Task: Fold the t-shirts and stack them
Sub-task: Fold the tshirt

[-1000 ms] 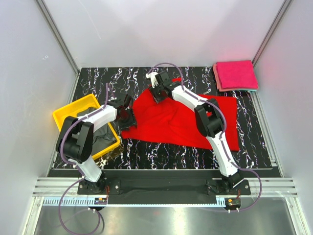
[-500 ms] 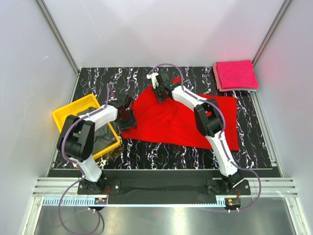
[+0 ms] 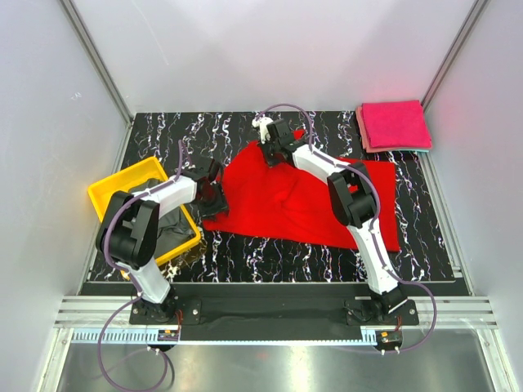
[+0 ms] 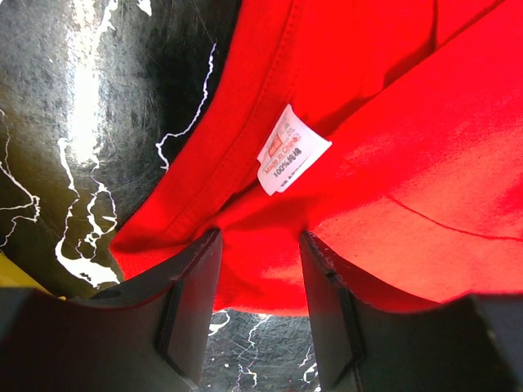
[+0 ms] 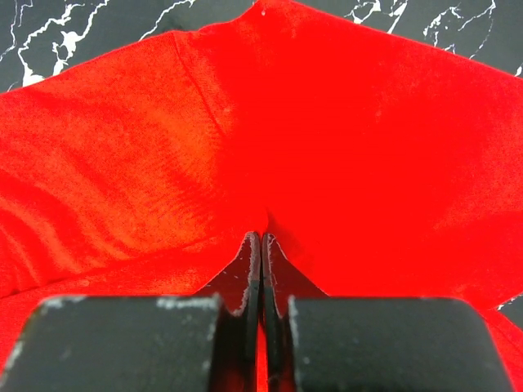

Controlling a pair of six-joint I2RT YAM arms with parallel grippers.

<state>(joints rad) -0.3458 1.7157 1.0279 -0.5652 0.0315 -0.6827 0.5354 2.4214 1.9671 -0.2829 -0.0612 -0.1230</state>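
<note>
Red t-shirt [image 3: 302,200] lies lengthwise left-right, neck label [image 4: 292,160] at left.

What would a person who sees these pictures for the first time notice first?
The bright red t-shirt spread across the middle of the black marbled table stands out most, with the right gripper pinching its far edge and the left gripper at its left edge, near the white neck label. Next come the folded magenta-pink t-shirts stacked at the far right corner, and the yellow tray at the left.
</note>
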